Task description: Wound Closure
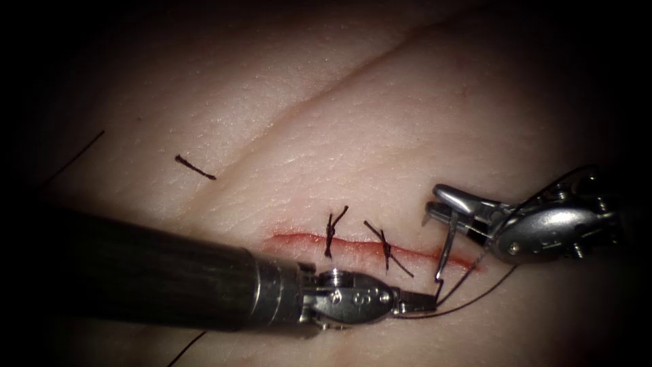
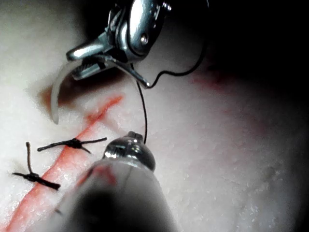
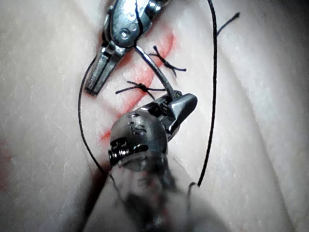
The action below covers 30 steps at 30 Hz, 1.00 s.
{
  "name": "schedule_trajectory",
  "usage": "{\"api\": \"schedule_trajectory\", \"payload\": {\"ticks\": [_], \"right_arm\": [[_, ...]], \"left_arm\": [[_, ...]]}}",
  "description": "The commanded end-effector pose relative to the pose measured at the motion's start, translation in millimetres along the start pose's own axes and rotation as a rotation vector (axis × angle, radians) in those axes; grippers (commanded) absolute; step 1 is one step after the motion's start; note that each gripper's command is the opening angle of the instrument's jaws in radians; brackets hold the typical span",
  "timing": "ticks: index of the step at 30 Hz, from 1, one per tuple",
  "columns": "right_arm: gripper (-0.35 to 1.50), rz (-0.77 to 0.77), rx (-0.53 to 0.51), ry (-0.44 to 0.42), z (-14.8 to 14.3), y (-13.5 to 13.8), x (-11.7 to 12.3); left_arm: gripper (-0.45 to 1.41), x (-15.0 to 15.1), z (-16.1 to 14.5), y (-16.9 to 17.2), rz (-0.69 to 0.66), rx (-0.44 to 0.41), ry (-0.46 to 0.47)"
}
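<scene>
Nearest to the endoscope, the left arm's tool [image 1: 415, 303], a thick dark shaft with a small silver wristed head, enters from the left and lies across the pale tissue [image 1: 407, 122] just below the cut. Its two jaws are pressed together. The thin dark thread [image 1: 475, 299] meets their tip, but it cannot be told if they pinch it. From there the thread makes a low loop toward the right and goes up to the other tool.

Just behind this tool runs the cut [image 1: 299, 239], a short red line with red fluid [image 1: 288, 238] along its edges. Two finished stitches of dark thread [image 1: 331, 231] cross it, each with a small knot and short free ends.

At the right end of the cut is the right arm's tool [image 1: 445, 207], a silver needle driver that comes in from the right. Its jaws pinch the curved silver needle [image 1: 446, 251] near its middle. The needle hangs down across the right end of the cut. Its rear end is near the left tool's jaws, and in the left wrist view the needle [image 2: 55, 94] looks free of the tissue.

Further back on the left side, a short cut end of dark thread [image 1: 195, 167] lies loose on the tissue, well apart from the stitches. A long shallow fold [image 1: 326, 88] runs obliquely over the far tissue.
</scene>
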<state>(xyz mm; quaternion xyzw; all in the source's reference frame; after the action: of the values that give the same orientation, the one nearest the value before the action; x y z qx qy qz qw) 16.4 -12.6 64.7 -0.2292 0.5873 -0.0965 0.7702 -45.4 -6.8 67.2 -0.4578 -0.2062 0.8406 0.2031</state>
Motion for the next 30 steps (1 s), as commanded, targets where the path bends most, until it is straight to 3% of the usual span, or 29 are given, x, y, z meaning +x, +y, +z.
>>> {"api": "schedule_trajectory", "payload": {"ticks": [1, 9, 30], "right_arm": [[-0.35, 0.007, 0.007, -0.001, 0.6, -1.4, -0.4], [-0.35, 0.026, 0.042, -0.002, 0.5, -4.0, -1.0], [-0.35, 0.035, 0.083, 0.012, -0.3, -7.6, -1.7]], "left_arm": [[-0.15, -0.3, 0.7, 0.1, 0.000, 0.001, -0.001], [-0.15, -0.5, -0.1, 0.0, 0.000, 0.017, -0.009], [-0.18, -2.4, -2.5, -0.7, 0.002, 0.041, -0.027]]}}
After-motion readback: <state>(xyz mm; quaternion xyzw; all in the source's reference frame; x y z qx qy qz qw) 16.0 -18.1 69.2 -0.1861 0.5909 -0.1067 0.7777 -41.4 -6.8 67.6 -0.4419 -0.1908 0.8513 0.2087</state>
